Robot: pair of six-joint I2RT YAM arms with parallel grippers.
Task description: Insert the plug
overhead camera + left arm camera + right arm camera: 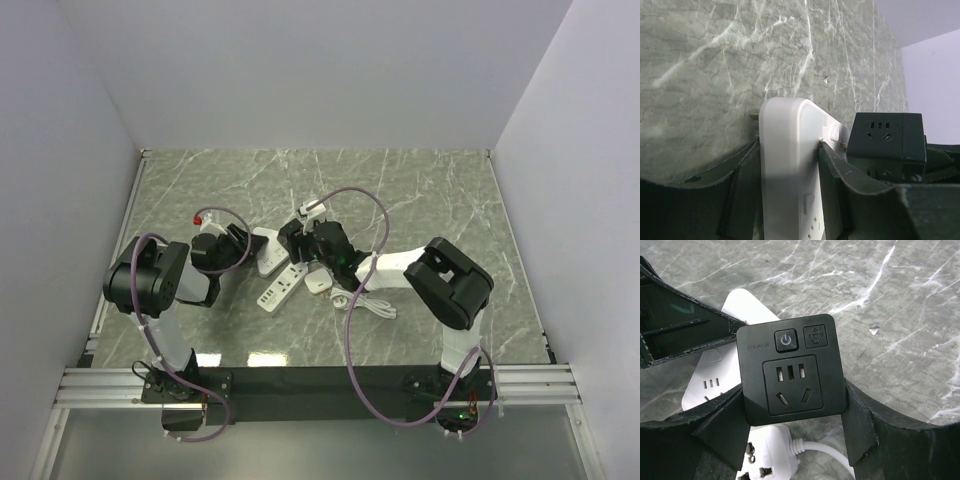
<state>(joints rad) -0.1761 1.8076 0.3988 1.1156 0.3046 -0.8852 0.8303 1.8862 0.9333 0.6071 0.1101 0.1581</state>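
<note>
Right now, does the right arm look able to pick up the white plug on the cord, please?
Probably not yet. The right gripper is closed on the black adapter, leaving no free grip. The white plug lies close by on the table, so reach looks fine once the adapter is released.

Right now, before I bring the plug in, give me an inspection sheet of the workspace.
Surface: grey-green marbled tabletop; one small pale fleck.
Job's things: white power strip on the tabletop; black socket block facing the right wrist camera; white plug lying beside the strip.
Clutter: a second white power strip and a square white block.
Grippers: left gripper clamped across the strip's end; right gripper clamped on the black block.
Cables: white cord looped from the plug; purple arm cables.
Surroundings: white walls on three sides.
</note>
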